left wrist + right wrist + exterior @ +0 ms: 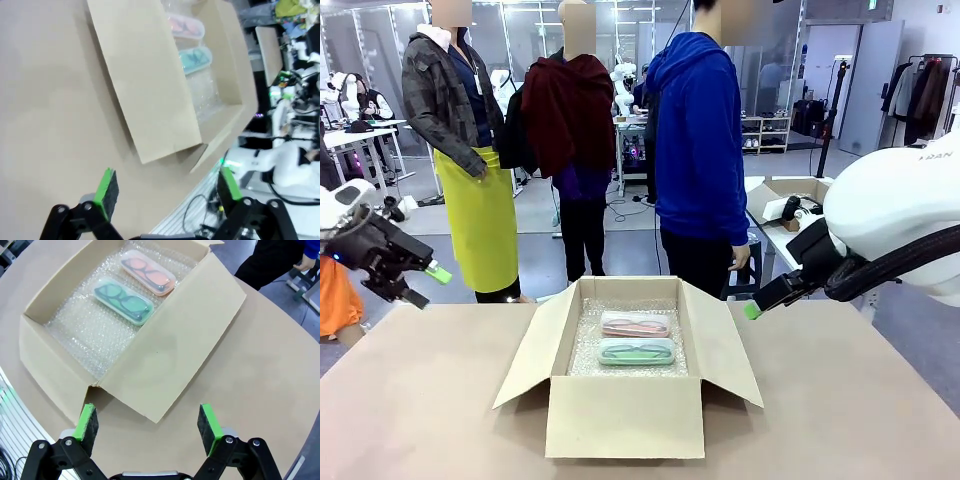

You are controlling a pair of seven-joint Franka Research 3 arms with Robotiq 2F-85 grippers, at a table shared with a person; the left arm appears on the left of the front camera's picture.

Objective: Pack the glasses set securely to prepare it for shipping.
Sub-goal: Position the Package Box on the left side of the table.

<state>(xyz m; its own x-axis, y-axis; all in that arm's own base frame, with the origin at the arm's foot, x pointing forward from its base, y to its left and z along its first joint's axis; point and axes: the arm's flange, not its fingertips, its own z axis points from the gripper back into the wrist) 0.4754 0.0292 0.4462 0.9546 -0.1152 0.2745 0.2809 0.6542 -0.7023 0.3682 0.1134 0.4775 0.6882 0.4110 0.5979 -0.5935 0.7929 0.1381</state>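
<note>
**A:** Start with the right claw (pixel 148 421). What's it doing?

**B:** It's released. Both green pads are spread wide with nothing between them, hanging over bare bench (pixel 260 385).

**A:** And just ahead of it?

**B:** An opened flap of the cardboard box (pixel 175 355), folded out toward the fingertips. Past the flap, a sheet of bubble wrap (pixel 80 325) lines the box floor.

**A:** Where's the glasses set?

**B:** Lying flat on that wrap, well beyond the pads. The mint green case (pixel 123 301) is nearer the claw. The pale pink case (pixel 148 271) is just behind it and parallel to it. They're close, but I can't tell whether they touch. Dark frames show through both translucent tops.

**A:** What about the left claw (pixel 167 189)?

**B:** It's also released, pads apart and holding nothing, above the bench. Ahead of it another box flap slopes outward. Beyond that, inside the box, are the same two cases, mint nearer and pink farther.

**A:** And farthest off?

**B:** A person (pixel 698 150) in a blue hooded top stands at the far side of the bench, beyond the box and both claws. One hand hangs at their side.
</note>
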